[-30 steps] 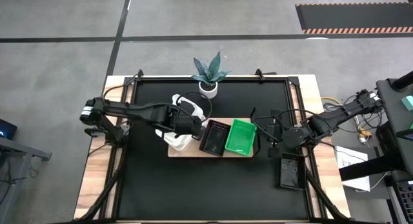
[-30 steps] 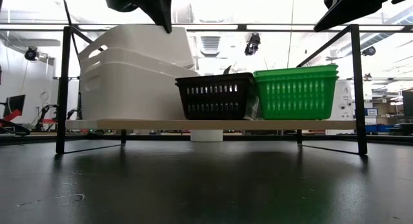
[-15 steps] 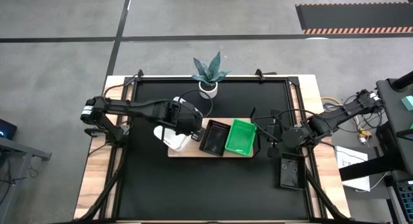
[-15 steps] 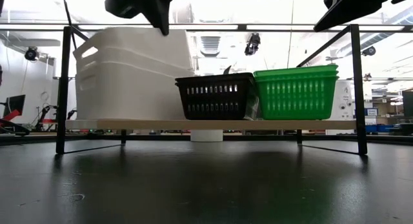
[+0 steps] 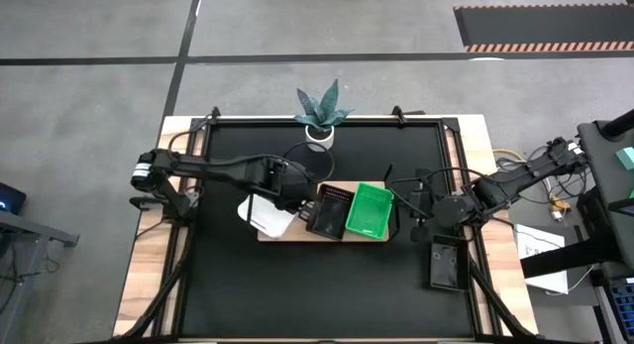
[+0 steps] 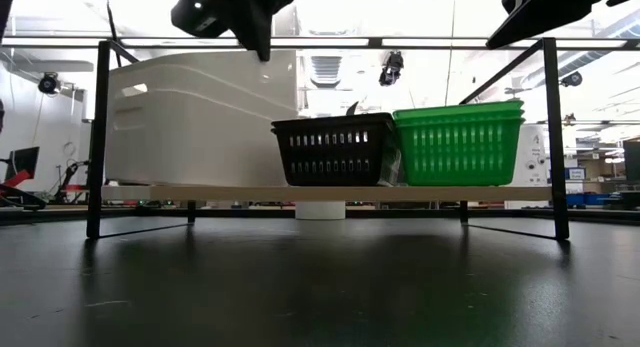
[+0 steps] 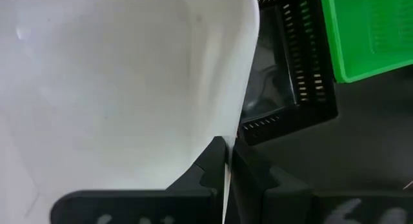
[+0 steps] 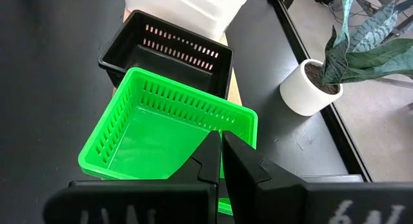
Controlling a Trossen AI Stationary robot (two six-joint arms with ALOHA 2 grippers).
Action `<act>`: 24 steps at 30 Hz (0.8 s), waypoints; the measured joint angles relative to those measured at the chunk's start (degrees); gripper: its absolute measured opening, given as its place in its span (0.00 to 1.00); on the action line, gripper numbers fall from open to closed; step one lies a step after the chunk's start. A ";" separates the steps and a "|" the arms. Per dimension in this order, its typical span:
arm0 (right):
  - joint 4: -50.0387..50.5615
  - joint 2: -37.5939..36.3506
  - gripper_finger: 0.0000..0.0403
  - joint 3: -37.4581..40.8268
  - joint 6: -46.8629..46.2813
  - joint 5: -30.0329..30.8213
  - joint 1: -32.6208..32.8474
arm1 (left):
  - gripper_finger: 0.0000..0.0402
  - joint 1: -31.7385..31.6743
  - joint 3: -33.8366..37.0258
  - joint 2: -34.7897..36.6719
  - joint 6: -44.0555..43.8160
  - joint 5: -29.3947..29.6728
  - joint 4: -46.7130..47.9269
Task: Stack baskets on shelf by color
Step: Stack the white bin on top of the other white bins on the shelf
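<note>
Since a second ago, the left gripper (image 5: 294,197) has slid right along the white baskets (image 5: 263,213), which shifted left and now overhang the shelf's (image 5: 297,234) left end. Its fingers pinch the white rim. Black table mat (image 5: 317,285) is under everything. On the shelf, white stack sits left, black basket (image 5: 328,210) middle, green baskets (image 5: 369,210) right, side by side. Right gripper (image 5: 424,225) hovers just right of the green ones, fingers pressed together, holding nothing. Potted plant (image 5: 320,114) sits at the far edge.
</note>
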State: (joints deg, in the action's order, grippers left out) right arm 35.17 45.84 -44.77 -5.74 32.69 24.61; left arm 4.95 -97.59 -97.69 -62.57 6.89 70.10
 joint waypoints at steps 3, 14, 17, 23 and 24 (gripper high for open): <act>0.05 0.00 0.02 0.00 -0.02 0.00 -0.01 | 0.00 -0.12 -0.64 -0.05 -0.05 -0.29 0.81; 0.10 0.00 0.02 0.00 -0.22 -0.04 -0.01 | 0.17 -0.91 -3.71 0.62 -1.59 -4.97 1.27; 0.12 0.00 0.02 0.00 -0.20 -0.04 -0.01 | 0.18 -1.12 -5.18 1.10 -1.56 -6.42 1.13; 0.62 0.00 0.02 0.00 -0.22 -0.04 -0.01 | 0.18 -0.53 -5.61 1.40 -3.28 -6.31 4.79; 0.60 0.00 0.02 0.00 -0.22 -0.04 0.00 | 0.18 -0.37 -5.81 1.40 -3.61 -6.37 7.01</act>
State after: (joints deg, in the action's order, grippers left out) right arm 35.77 45.84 -44.77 -5.96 32.64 24.61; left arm 4.58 -103.40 -96.29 -66.18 0.51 77.11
